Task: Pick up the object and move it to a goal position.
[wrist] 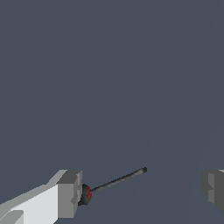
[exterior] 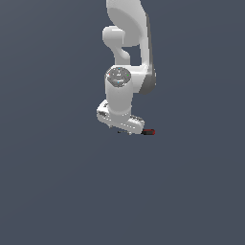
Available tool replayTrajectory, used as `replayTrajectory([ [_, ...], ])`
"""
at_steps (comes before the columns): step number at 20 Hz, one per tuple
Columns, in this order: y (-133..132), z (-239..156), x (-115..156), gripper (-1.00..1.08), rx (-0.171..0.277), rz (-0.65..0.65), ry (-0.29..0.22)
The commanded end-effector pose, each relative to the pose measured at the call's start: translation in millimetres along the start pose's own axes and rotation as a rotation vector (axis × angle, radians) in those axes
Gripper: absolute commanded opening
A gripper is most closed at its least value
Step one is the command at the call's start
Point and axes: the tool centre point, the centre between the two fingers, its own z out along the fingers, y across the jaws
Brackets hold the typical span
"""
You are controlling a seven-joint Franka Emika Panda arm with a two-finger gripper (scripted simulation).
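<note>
Screwdriver (wrist: pixel 114 181) lying between the gripper (wrist: pixel 142 192) fingers, seen in the wrist view: thin dark shaft slanting away from a red-and-black handle that sits right at the inner face of one grey fingertip (wrist: pixel 70 192), touching or nearly so, cannot tell which. Other fingertip (wrist: pixel 213 187) well apart from the shaft's far end. Jaws spread wide, gripping nothing. From the exterior view, white arm (exterior: pixel 125 48) reaching down, gripper (exterior: pixel 122 130) low over a plain dark grey floor (exterior: pixel 57 191), the red handle of the screwdriver (exterior: pixel 149 132) poking out just beside the hand on the exterior view's right. Shaft mostly hidden under the hand there. No containers anywhere, no labels or writing readable on arm or tool.
</note>
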Motion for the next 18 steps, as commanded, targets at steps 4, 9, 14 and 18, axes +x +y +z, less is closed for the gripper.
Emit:
replayTrajectory([
  [4,-10.0,8.6,-9.5,1.0,0.005,0.133,0.003],
  [9,-18.4,16.1,-18.3,1.0,0.01,0.254,0.006],
  [14,-26.1,23.5,-27.2,1.0,0.015,0.374,0.009],
  [18,-31.9,29.2,-34.5,1.0,0.018,0.471,0.011],
])
